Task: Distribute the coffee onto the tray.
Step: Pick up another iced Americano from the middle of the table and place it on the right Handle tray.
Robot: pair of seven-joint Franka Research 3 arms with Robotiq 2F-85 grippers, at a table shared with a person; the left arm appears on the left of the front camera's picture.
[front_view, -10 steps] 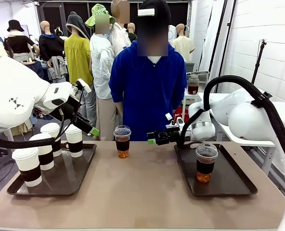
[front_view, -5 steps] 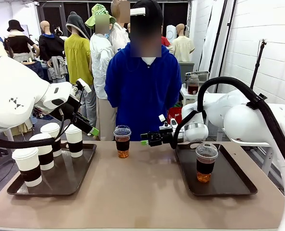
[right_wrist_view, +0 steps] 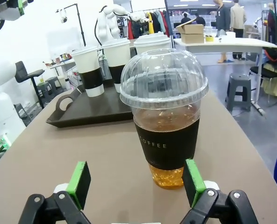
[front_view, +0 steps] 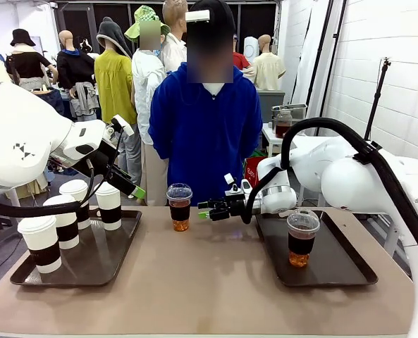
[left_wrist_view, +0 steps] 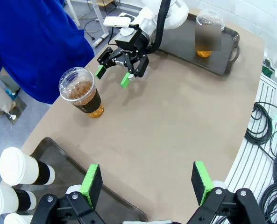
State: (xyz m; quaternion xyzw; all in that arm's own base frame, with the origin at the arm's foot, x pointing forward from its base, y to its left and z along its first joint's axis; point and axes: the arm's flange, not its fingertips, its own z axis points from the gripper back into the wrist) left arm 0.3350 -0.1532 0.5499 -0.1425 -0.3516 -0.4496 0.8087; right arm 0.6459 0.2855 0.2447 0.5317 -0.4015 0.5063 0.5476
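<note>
1. While the left end effector (left_wrist_view: 145,182) hangs spread wide above the left tray (front_view: 117,264), the right end effector (front_view: 207,209) has travelled leftward off the right tray (front_view: 335,271) to just beside the loose clear cup (front_view: 179,206) on the surface (front_view: 209,289).
2. Its jaws stand spread, framing that cup (right_wrist_view: 165,116) without touching it.
3. 4 white cups (front_view: 68,220) sit on the left tray; 1 clear cup (front_view: 302,239) sits on the right.
4. A grasp looks imminent, then likely transfer onto a tray.
</note>
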